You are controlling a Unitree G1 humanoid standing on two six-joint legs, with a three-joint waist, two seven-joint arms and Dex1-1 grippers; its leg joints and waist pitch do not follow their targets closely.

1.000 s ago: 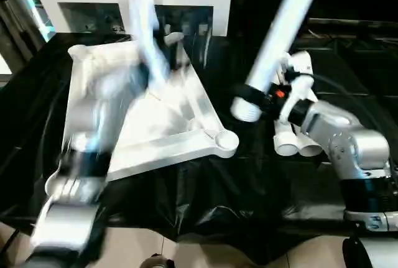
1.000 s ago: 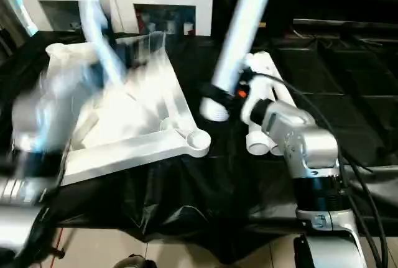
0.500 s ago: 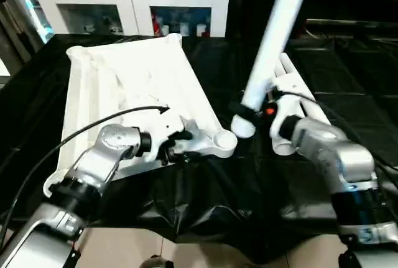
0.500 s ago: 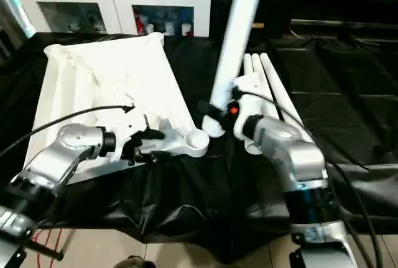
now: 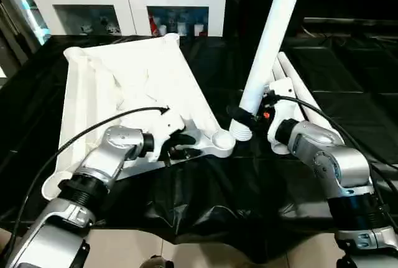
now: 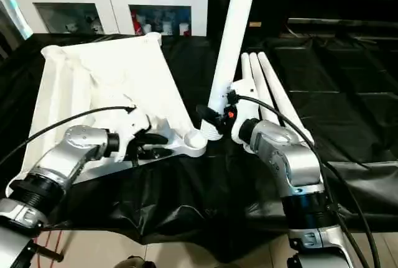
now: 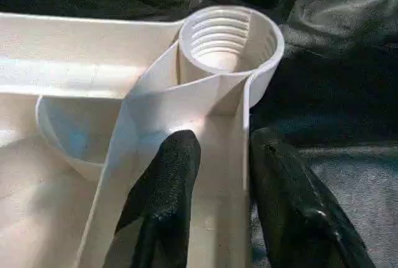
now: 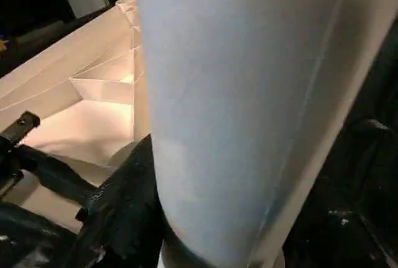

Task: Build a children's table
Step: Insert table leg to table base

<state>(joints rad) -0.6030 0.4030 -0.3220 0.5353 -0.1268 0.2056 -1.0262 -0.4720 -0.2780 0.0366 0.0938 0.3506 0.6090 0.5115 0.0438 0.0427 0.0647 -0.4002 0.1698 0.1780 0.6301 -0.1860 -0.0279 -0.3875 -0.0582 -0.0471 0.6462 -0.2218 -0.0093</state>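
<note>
Surface: black sheet point(image 5: 249, 181) under your tabletop point(image 5: 137, 81), underside up.
Left gripper point(image 7: 214, 150): you're pinching its rim beside the corner socket point(image 7: 230, 38).
Right gripper point(image 5: 244, 117): clamped on a leg point(image 5: 270, 38), upright beside that socket.

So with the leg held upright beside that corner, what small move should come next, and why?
Probably shift the leg slightly toward the threaded corner socket and lower it in. The right gripper holds its threaded end just beside the socket, and the left gripper straddles the tabletop rim, steadying it.
</note>
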